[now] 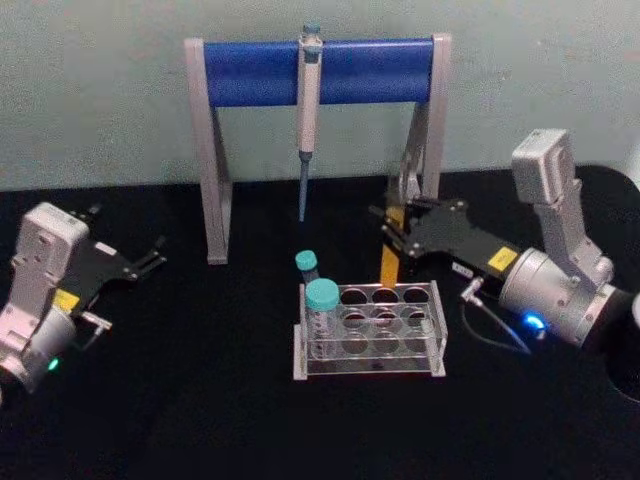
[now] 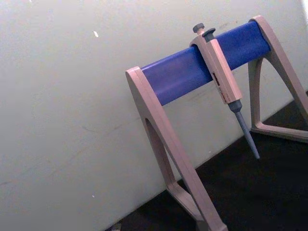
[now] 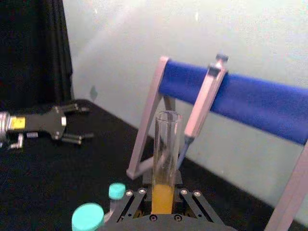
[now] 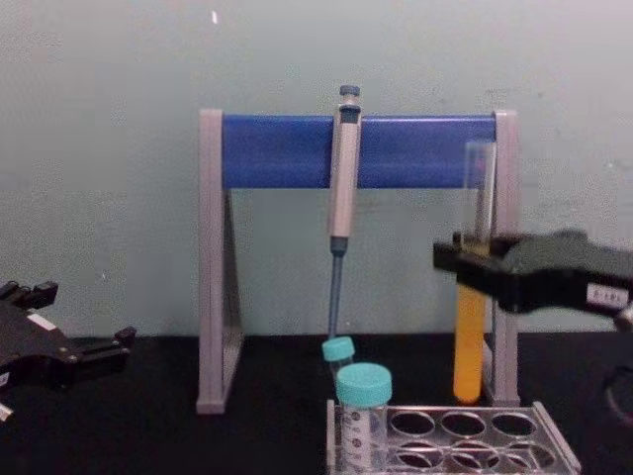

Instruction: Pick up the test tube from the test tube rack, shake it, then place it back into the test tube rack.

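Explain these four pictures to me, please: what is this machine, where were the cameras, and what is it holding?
This is a robot with two arms, each ending in a pincer. One picture looks down from its head and one looks across the table from its chest. The other two come from cameras on its wrists.

On the black table stands a clear plastic rack with round holes, and two teal-capped tubes are at its left end. Behind it, a stand with a blue bar carries a hanging grey pipette.

The right pincer is shut on a tall glass tube partly filled with orange liquid. It holds the tube upright, out of the rack, near the rack's far right corner. The left pincer is open, off to the left, holding nothing.
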Available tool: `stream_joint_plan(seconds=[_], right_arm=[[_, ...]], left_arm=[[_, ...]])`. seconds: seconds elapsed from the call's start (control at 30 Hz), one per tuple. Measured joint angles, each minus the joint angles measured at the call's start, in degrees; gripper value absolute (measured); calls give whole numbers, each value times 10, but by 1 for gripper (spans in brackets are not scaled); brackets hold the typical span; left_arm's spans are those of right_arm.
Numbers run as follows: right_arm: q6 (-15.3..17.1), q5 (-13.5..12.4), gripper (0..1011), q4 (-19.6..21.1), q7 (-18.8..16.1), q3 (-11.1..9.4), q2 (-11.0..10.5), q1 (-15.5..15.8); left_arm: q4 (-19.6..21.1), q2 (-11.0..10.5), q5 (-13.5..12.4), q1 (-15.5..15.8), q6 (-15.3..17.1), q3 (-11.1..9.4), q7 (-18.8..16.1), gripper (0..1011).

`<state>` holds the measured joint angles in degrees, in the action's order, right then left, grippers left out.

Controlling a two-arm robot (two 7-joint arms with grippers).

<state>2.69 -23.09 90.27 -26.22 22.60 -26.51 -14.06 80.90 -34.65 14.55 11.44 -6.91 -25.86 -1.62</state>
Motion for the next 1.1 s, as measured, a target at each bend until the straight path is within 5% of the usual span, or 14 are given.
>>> stream_joint_plan(seconds=[0.6, 1.1], right_arm=[[-9, 1, 232, -14, 6, -5, 19, -39], [4, 15, 232, 5, 26, -16, 6, -21]], left_arm=[[0, 0, 0, 0, 0, 0, 0, 1001], [0, 0, 0, 0, 0, 0, 0, 1001]])
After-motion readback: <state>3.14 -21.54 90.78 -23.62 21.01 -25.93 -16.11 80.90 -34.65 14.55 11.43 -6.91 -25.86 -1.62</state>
